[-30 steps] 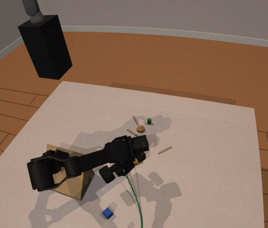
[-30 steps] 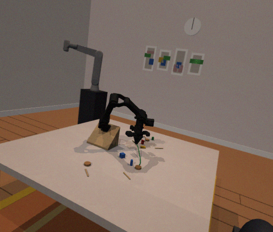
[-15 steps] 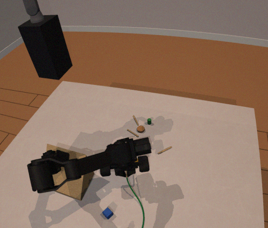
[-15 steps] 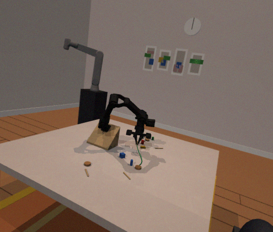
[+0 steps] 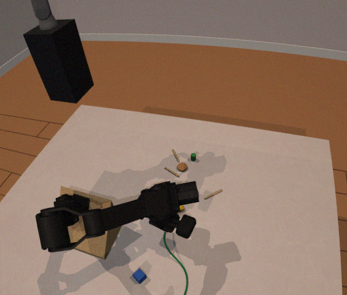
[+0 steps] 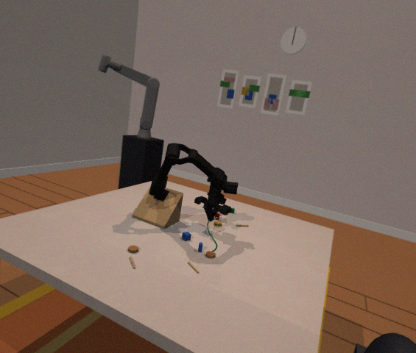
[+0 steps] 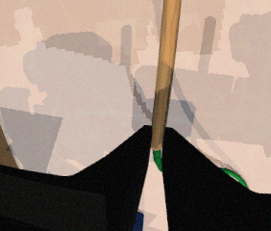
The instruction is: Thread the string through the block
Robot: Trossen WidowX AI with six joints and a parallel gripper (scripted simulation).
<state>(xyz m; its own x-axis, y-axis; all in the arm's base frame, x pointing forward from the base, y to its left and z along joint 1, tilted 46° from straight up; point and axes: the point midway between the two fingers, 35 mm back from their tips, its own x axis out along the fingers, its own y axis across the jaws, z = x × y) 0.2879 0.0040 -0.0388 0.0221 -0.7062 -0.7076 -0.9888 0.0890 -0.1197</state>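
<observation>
The black parallel-jaw gripper point(image 6: 210, 218) point(image 7: 158, 134) is clamped on the thin tan wooden stick point(image 7: 166, 63) above the pale table point(image 6: 238, 281) point(image 5: 278, 206). The green string point(image 5: 184, 270) point(image 6: 213, 236) point(image 7: 234, 176) extends from the stick's held end to the round brown wooden button point(image 6: 210, 254).

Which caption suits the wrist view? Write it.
Gripper shut on the wooden stick, green string at its end.
</observation>
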